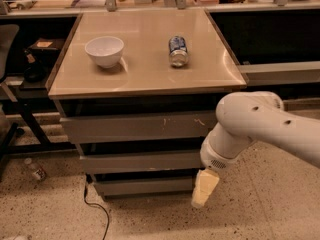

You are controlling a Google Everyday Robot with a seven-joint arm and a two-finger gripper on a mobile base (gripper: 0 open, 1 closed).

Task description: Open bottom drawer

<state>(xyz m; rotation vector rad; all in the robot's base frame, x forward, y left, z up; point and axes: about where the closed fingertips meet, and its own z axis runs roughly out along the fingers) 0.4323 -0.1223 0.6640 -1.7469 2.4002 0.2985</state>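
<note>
A white bowl and a tipped can rest apart on the tabletop; a cable lies on the floor.

Cream gripper beside grey bottom drawer; white bowl on beige top.

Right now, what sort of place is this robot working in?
Probably a lab or workshop: cluttered workbenches behind, a speckled floor with a cable, and a drawer cabinet holding a bowl and can. The claw hangs by the right end of the bottom drawer.
</note>
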